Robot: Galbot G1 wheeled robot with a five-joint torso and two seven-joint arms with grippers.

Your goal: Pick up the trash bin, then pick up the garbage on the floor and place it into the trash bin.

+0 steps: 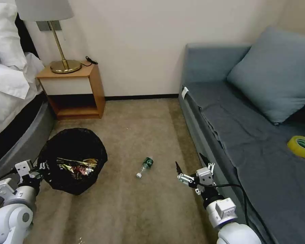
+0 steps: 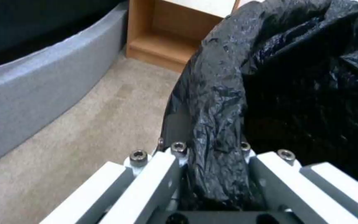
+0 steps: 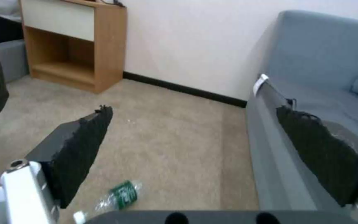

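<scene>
Trash bin [image 1: 73, 159]: lower left of the head frame, black bag [image 2: 224, 102] draped over the rim, wrappers visible inside, red and gold-green among them. Whether it is clear of the carpet cannot be told.

Left tool [image 1: 40, 166]: at the bin's near-left rim. Left wrist view shows its fingers [image 2: 162, 168] closed onto the bagged rim, one outside the wall, one inside; clamped on the bin.

Bottle [image 1: 145, 166]: clear, green label, white cap, lying on its side on the carpet [image 1: 139, 135], centre of the head frame, between bin and right tool. Touching neither. Also seen in the right wrist view [image 3: 119, 196] at the lower edge.

Right tool [image 1: 193, 166]: low right of centre, above the carpet beside the sofa's front edge. Black fingertips [image 3: 84, 146] spread wide apart, holding nothing.

Edges: grey sofa [image 1: 247, 135] flanks the right side, with a cushion [image 1: 274, 74] and a yellow tape roll [image 1: 302, 146] on its seat. Bed [image 1: 10, 101] curves along the left. Nightstand [image 1: 74, 91] with a lamp [image 1: 56, 37] at upper left against the wall. Open carpet runs between bed and sofa up to the wall.
</scene>
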